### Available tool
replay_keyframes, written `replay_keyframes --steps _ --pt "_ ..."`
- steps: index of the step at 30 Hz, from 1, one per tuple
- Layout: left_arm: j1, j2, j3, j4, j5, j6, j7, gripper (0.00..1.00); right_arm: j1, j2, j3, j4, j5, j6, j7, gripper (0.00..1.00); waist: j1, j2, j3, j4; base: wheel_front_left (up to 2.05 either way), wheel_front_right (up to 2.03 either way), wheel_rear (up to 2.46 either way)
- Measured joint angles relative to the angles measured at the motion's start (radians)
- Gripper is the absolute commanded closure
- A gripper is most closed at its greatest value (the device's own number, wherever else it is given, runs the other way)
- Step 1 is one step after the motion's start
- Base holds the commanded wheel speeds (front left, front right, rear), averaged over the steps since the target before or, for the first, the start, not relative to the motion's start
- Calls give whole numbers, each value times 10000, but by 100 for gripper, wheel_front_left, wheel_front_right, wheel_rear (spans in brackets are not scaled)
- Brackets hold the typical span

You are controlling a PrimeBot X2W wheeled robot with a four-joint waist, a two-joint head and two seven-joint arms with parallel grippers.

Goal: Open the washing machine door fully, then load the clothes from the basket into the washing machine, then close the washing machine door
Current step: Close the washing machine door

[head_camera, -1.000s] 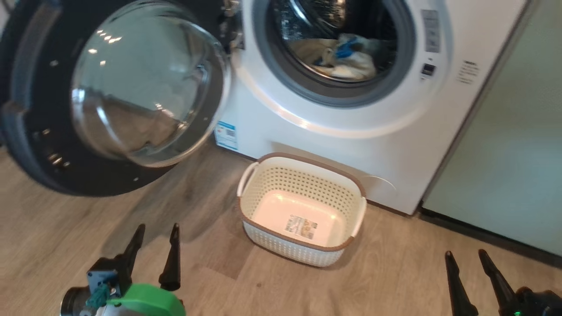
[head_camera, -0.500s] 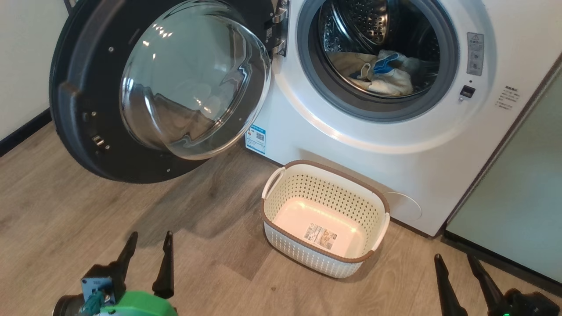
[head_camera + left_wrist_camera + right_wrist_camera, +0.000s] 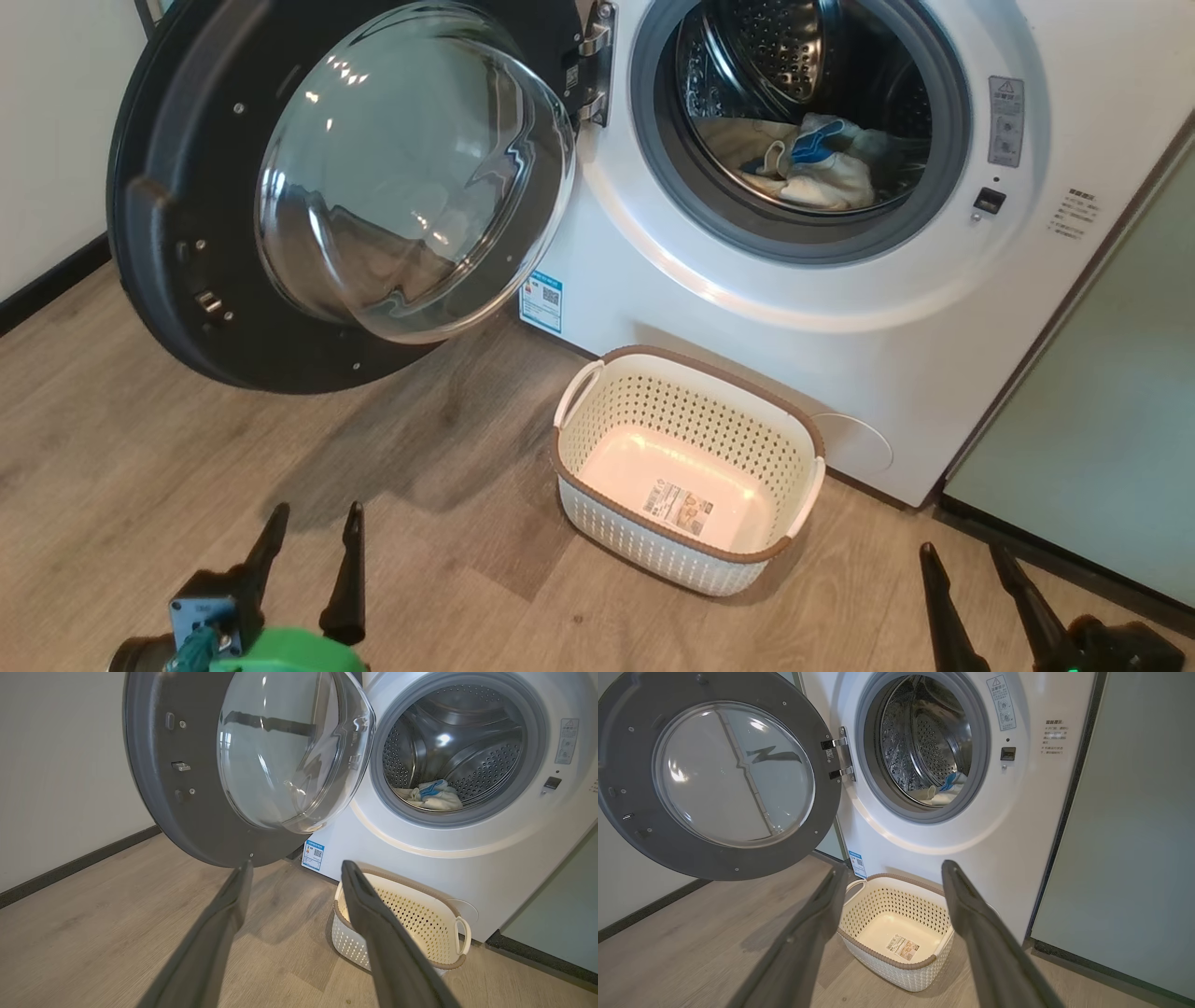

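I am watching the washing machine door (image 3: 177, 280) hanging wide open to the left of the washing machine (image 3: 747, 308), swung out on its metal hinge (image 3: 592, 65) with the glass bowl bulging towards me. The clothes (image 3: 822, 173) are lying inside the steel drum (image 3: 775, 47), a pale cream heap with a patch of blue on top, resting low behind the grey gasket (image 3: 803, 238). The basket (image 3: 691, 415) is sitting on the wooden floor (image 3: 140, 448) just in front of the machine, below the opening, its base bare around a label (image 3: 679, 509). I am holding the left gripper (image 3: 316, 511) low at the left, its 2 fingers spread wide and empty. The right gripper (image 3: 962, 553) is hovering low at the right, near the pale green cabinet panel (image 3: 1102, 448), its 2 fingers likewise standing wide apart and empty
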Motion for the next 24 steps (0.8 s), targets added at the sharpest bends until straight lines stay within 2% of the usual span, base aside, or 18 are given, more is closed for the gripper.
replay_keyframes --steps 2,3,4,12,17,20,24 --pt "0 15 0 -2 -2 8 0 0 0 0 4 2 19 0 0 0 0 0 -6 -18 0 0 0" --pt "0 12 -2 -4 -17 0 2 82 0 0 6 4 27 0 0 0 0 0 -9 -26 0 0 0" --pt "1 10 -6 -12 -102 -2 2 100 0 0 6 6 27 0 0 0 0 0 -15 -34 0 0 0" --pt "3 19 -10 -50 -205 -19 2 100 0 0 4 6 27 0 0 0 0 0 -39 -45 0 0 0" --pt "3 75 0 -186 -439 -272 -10 100 0 0 4 6 27 0 0 0 0 0 -41 -19 0 0 0" --pt "3 25 75 -349 -913 -593 -29 100 0 0 4 6 27 0 0 0 0 0 -50 -17 0 0 0" --pt "-3 -485 625 -878 -2514 -1494 -146 100 4 0 4 4 25 0 0 0 0 0 -75 -11 0 0 0"
